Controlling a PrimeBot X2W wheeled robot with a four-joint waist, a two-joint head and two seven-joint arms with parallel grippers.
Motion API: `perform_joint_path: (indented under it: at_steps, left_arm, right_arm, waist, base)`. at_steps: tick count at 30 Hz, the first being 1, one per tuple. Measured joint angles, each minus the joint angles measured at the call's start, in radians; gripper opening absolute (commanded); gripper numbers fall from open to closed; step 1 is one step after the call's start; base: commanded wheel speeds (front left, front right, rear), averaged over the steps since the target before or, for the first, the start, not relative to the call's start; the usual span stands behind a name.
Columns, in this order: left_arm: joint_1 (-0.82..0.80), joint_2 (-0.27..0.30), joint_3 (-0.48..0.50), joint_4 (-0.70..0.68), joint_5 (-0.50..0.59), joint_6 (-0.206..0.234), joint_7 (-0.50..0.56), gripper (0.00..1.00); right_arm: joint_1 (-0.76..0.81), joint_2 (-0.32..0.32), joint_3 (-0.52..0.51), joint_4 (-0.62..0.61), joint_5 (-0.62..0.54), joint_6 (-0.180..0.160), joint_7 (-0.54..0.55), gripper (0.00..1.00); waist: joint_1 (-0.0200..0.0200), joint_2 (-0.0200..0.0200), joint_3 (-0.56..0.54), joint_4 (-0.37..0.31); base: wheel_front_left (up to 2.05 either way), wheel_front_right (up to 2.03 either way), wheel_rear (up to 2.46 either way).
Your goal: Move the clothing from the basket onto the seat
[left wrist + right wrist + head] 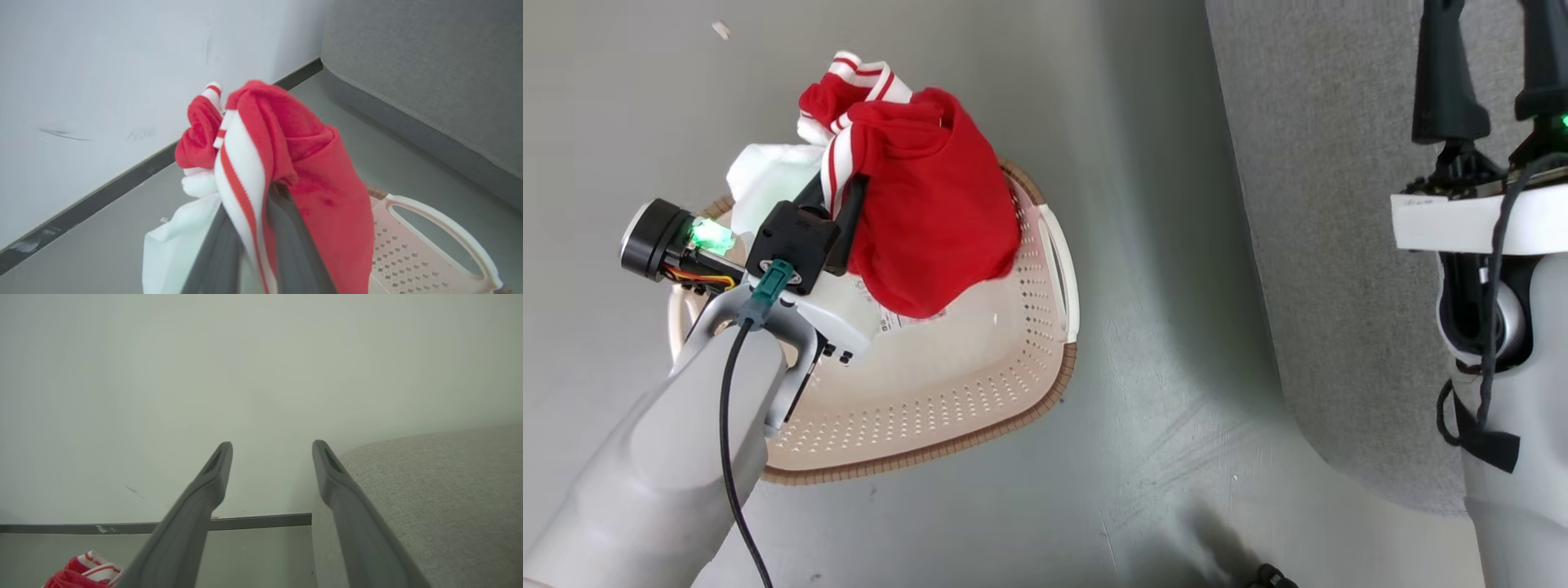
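A red garment (931, 220) with white-and-red striped trim hangs bunched above the basket (980, 384), and my left gripper (837, 196) is shut on it. In the left wrist view the striped band of the red garment (322, 179) is pinched between the dark fingers (286, 237). A white piece of clothing (768, 184) hangs with it from my left gripper, also seen as white cloth (175, 245). The grey sofa (1331, 245) stands to the right. My right gripper (271, 451) is open and holds nothing, raised over the sofa's edge (441, 490).
The basket sits on a grey floor (1160, 392) beside the sofa's rounded corner. A pale wall (122, 61) with a dark skirting strip (106, 192) runs behind. My right arm (1503, 327) stands at the far right. A label sticker (894, 320) shows inside the basket.
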Motion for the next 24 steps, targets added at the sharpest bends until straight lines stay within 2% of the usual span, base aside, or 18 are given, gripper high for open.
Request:
perform_joint_path:
  at_steps: [7, 16, 24]
  left_arm:
    - [0.001, 0.029, 0.0, -0.083, -0.005, -0.006, 0.024, 0.0]
    - [0.0, 0.056, -0.003, -0.173, -0.025, -0.048, 0.079, 0.0]
    - [-0.002, 0.055, -0.014, -0.216, -0.054, -0.081, 0.123, 0.0]
  right_arm:
    - [0.027, 0.0, 0.005, 0.032, -0.033, 0.0, 0.0, 1.0]
    - [0.077, 0.0, 0.023, 0.07, -0.081, 0.0, 0.0, 1.0]
    - [0.114, -0.001, 0.055, 0.099, -0.108, 0.0, 0.0, 1.0]
  waist:
    - [0.0, 0.0, -0.073, 0.019]
    - [0.0, 0.0, -0.183, 0.044]
    - [0.0, 0.0, -0.261, 0.061]
  base:
    - [0.0, 0.0, 0.0]
    - [0.0, 0.0, 0.0]
    - [0.0, 0.0, 0.0]
